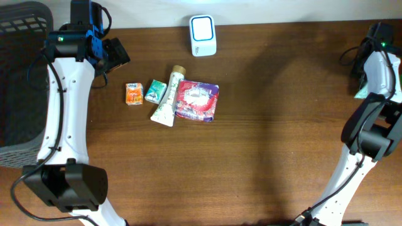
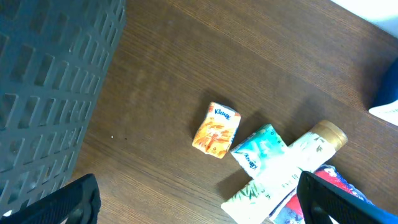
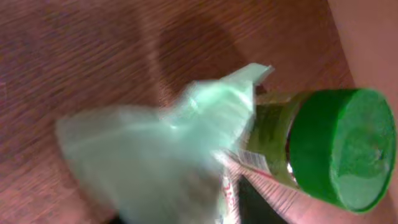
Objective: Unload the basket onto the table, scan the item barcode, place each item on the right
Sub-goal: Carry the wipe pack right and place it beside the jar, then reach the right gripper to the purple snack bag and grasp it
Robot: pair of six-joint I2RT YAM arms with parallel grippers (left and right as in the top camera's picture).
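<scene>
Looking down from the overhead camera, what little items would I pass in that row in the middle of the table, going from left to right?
orange tissue pack → teal tissue pack → white tube → red pouch

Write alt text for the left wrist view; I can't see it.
An orange Kleenex pack, a teal tissue pack and a white tube lie close together on the wooden table, framed by the open left gripper; a dark basket stands left.
</scene>
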